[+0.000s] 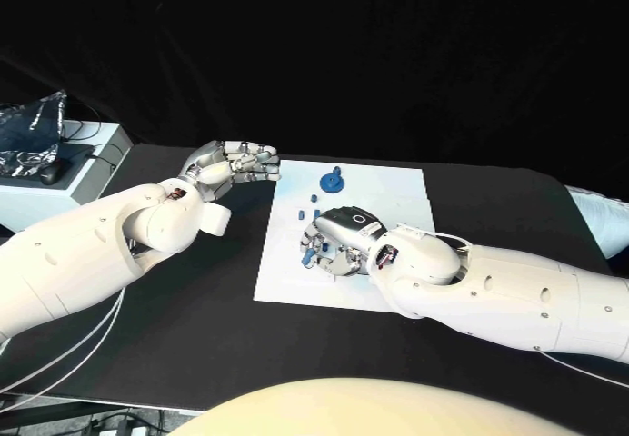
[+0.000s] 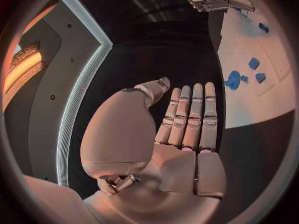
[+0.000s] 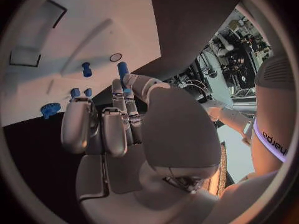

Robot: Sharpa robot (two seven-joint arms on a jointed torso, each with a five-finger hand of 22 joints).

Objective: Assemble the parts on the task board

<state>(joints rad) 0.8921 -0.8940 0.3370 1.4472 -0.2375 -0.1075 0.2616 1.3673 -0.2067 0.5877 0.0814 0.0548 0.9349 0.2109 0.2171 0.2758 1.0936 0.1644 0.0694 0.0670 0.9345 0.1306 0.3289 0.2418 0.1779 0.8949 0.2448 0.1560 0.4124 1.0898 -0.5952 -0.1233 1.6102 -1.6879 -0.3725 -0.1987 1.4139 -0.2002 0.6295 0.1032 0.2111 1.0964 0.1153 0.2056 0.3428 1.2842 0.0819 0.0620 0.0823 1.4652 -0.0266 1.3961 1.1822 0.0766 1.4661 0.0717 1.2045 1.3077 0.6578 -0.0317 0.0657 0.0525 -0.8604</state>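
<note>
The right hand lies over the middle of the white board, pinching a small blue peg between thumb and a fingertip. Beyond its fingers stands a blue round part. The left hand hovers empty, fingers straight, just off the board's far-left corner, above bare black table.

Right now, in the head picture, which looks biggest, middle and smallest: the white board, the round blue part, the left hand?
1. task board
2. left hand
3. round blue part
</note>
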